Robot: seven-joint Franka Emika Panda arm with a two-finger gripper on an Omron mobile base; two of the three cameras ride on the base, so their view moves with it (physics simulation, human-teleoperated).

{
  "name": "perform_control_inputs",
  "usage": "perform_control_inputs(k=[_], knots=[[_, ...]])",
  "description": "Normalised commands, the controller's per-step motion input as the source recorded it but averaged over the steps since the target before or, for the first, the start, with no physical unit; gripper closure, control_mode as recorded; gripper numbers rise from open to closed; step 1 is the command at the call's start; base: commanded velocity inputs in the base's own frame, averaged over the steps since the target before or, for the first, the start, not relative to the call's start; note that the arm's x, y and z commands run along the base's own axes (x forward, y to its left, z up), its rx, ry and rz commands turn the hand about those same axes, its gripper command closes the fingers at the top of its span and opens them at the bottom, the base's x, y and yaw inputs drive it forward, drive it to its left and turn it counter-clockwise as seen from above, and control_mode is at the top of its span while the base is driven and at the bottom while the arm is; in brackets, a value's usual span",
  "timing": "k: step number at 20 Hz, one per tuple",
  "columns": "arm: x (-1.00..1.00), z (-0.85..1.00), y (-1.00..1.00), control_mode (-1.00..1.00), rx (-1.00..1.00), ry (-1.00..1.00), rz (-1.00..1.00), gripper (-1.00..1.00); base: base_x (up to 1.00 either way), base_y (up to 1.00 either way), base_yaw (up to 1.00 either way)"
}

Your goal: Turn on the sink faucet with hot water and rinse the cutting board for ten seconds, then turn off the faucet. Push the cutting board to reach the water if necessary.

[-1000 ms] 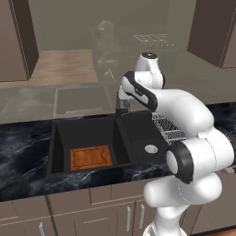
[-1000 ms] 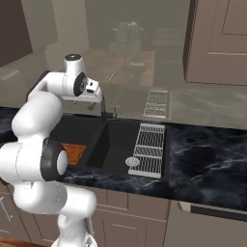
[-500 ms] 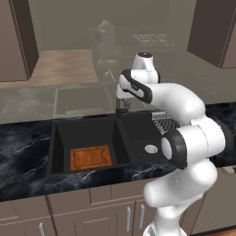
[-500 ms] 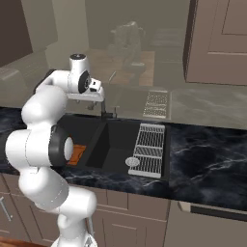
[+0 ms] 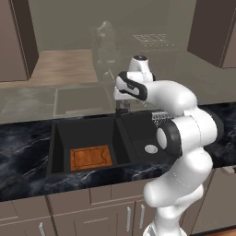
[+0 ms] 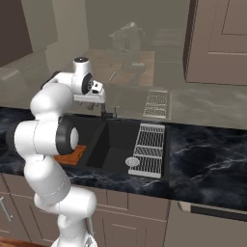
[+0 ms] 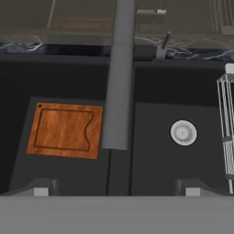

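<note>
My gripper (image 5: 122, 98) hovers above the sink faucet (image 5: 122, 109), at the divider between the two basins. In the hand view its fingertips (image 7: 40, 188) stand far apart, open, with the faucet's spout (image 7: 117, 91) running straight down between them. A small lever (image 7: 164, 42) sticks up by the faucet's base. The orange-brown cutting board (image 5: 91, 157) lies flat on the floor of the large basin of the black sink (image 5: 60, 133), left of the spout (image 7: 66, 130). I see no stream of water. From the right, my gripper (image 6: 92, 100) hangs just left of the faucet (image 6: 108, 114).
A silver wire rack (image 6: 149, 149) lies over the right side of the shallower basin, next to the round drain (image 6: 132, 162). Dark marble counter (image 5: 23, 147) surrounds the sink. A wall cabinet (image 6: 217, 43) hangs at the upper right.
My hand has shifted slightly left over the faucet, and the elbow and forearm have swung round. The cutting board has not moved.
</note>
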Motion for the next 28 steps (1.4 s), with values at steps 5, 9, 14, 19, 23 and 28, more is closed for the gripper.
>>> perform_control_inputs(k=[5,9,14,19,23,28], knots=[[0.26,-0.18,0.05,-1.00,0.00,0.00,0.00,-1.00,0.00,0.00,0.00],[0.18,-0.14,0.01,-1.00,0.00,0.00,0.00,-1.00,0.00,0.00,0.00],[0.25,-0.08,0.00,-1.00,0.00,0.00,0.00,-1.00,0.00,0.00,0.00],[0.26,-0.02,0.00,-1.00,0.00,0.00,0.00,-1.00,0.00,0.00,0.00],[0.08,-0.02,0.00,-1.00,0.00,0.00,0.00,-1.00,0.00,0.00,0.00],[0.04,-0.08,0.00,-1.00,0.00,0.00,0.00,-1.00,0.00,0.00,0.00]])
